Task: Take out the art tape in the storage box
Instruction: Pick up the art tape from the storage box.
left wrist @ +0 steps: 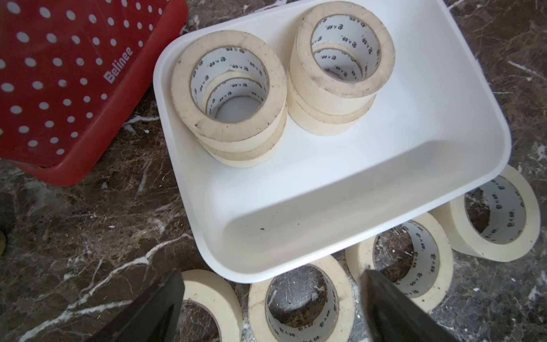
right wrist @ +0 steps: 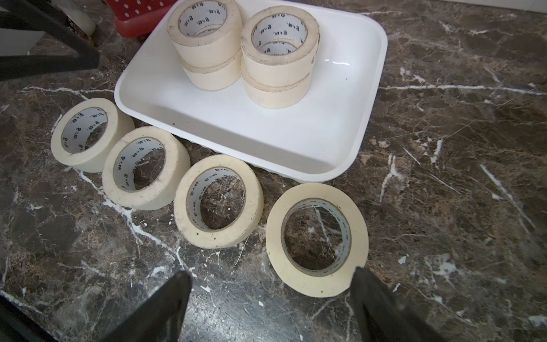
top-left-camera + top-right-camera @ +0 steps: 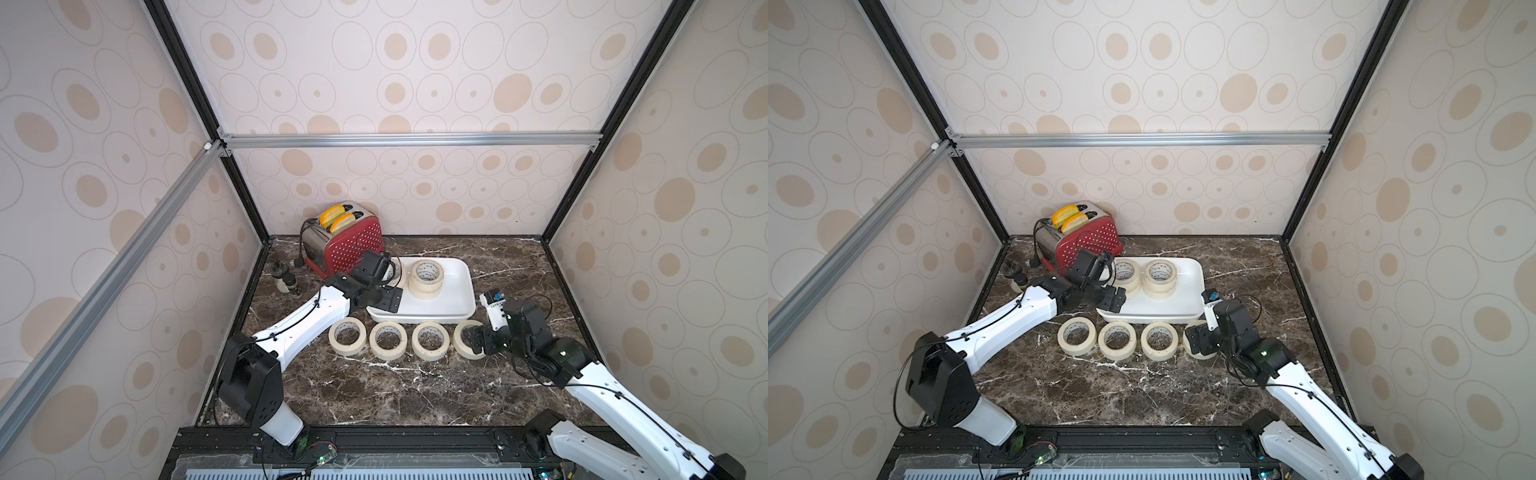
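- Marble for the surface (image 3: 415, 395): found it dark brown, white-veined, enclosed by cream oval-patterned walls (image 3: 415, 62) and an aluminium rail (image 3: 407, 139).
- Found the storage box (image 3: 457, 291) mid-surface, rearward, just beside a red toaster (image 3: 353, 245).
- Counted four rolls of art tape (image 3: 427, 270) stacked in pairs inside, four more lined along its near side.
- Saw the left gripper (image 1: 272, 274) spread wide over the box's near left corner, empty.
- Saw the right gripper (image 2: 270, 272) spread wide at the row's right-end roll, empty.

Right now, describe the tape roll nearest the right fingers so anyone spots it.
Find the white tray beside the red toaster. Four tape rolls line up before it. Yours is the end roll by the open right fingers, farthest from the toaster.
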Robot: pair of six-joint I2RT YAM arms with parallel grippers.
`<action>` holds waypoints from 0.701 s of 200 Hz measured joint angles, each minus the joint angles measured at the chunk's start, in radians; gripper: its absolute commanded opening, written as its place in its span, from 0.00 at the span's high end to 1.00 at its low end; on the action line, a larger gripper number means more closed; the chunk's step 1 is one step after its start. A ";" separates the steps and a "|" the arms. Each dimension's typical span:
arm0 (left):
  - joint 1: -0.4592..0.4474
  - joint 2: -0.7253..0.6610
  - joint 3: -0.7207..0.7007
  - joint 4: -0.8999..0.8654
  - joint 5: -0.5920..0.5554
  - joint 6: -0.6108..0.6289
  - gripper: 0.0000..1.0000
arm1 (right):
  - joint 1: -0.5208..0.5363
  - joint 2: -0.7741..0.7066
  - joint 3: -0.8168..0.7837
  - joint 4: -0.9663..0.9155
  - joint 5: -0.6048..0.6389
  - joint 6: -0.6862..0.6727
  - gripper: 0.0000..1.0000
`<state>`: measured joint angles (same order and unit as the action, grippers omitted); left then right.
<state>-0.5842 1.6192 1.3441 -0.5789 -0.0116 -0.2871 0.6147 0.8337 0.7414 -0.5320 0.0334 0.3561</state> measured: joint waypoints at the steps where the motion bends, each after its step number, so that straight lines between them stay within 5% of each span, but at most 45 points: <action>1: 0.000 0.003 0.003 0.000 0.000 0.001 0.06 | 0.000 -0.002 0.000 0.000 0.000 0.000 0.04; 75: 0.000 0.288 0.277 -0.018 -0.023 0.072 0.20 | 0.000 -0.141 -0.027 -0.021 0.017 0.005 0.00; 140: 0.000 0.496 0.477 -0.090 -0.059 0.139 0.22 | 0.000 -0.149 -0.033 -0.038 0.032 0.006 0.00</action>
<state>-0.5842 2.1155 1.8210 -0.6693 -0.0704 -0.1482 0.6147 0.6849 0.7082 -0.5701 0.0650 0.3626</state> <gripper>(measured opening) 0.782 0.995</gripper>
